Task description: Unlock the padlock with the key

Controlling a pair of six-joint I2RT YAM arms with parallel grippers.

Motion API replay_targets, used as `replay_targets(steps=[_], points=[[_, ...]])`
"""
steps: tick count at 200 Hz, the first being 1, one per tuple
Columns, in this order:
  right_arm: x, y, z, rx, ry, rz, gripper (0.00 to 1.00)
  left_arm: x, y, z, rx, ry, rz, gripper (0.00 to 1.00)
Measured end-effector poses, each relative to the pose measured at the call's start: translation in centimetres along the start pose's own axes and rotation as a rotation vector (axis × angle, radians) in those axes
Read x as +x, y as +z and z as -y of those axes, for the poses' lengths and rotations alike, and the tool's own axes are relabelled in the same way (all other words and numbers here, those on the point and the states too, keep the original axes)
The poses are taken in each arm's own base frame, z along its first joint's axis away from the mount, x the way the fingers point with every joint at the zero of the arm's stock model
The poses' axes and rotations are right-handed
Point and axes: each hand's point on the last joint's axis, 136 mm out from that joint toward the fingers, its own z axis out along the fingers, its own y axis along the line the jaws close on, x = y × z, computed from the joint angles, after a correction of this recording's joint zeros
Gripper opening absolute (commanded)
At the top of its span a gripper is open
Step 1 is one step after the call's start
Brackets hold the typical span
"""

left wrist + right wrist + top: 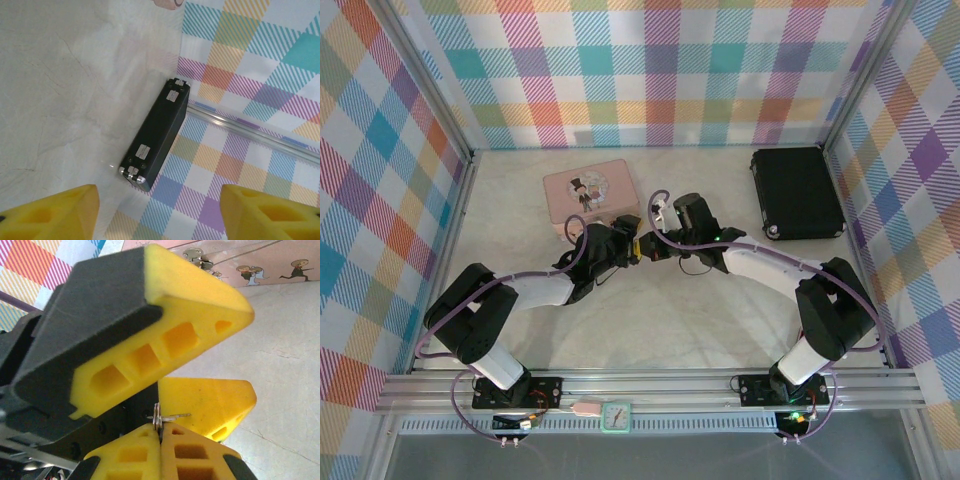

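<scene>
Your right tool [160,435] clamps what looks like the key [159,416] while your left tool [245,357], jaws apart and empty, brackets it: likely handover, needing a square squeeze.

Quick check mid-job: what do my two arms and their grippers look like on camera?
The left arm and right arm both have black joints, white links and a purple cable looped alongside. The left gripper and right gripper carry wedge-shaped yellow fingers with rectangular cut-outs, backed in black.

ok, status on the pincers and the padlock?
Right pincer shut on small metal piece, likely the key. Left pincer open, facing it. Padlock unclear; maybe metal fitting on pink tin. Nothing in the way.
</scene>
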Motion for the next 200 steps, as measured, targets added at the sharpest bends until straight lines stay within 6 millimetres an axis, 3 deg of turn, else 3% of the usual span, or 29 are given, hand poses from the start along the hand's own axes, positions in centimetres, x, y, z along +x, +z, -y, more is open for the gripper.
replay_targets(steps=[31,73,108,140,200], points=[[-0.3,-0.6,-0.2,0.004,-0.016,0.015,0.00,-0.2,-0.1,-0.6,-0.013,0.000,0.003,0.59],[-0.5,-1.1,-0.1,0.013,-0.020,0.032,0.00,-0.2,-0.1,-0.6,-0.013,0.006,0.003,0.41],[-0.4,-1.2,0.2,0.017,-0.016,0.031,0.00,-0.1,-0.1,-0.7,-0.014,0.011,0.002,0.39],[-0.4,-1.2,0.2,0.017,-0.015,0.031,0.00,-0.2,-0.1,-0.7,-0.015,0.011,0.004,0.29],[-0.4,-1.5,0.4,0.021,-0.012,0.036,0.00,-0.2,0.0,-0.8,-0.018,0.012,0.005,0.29]])
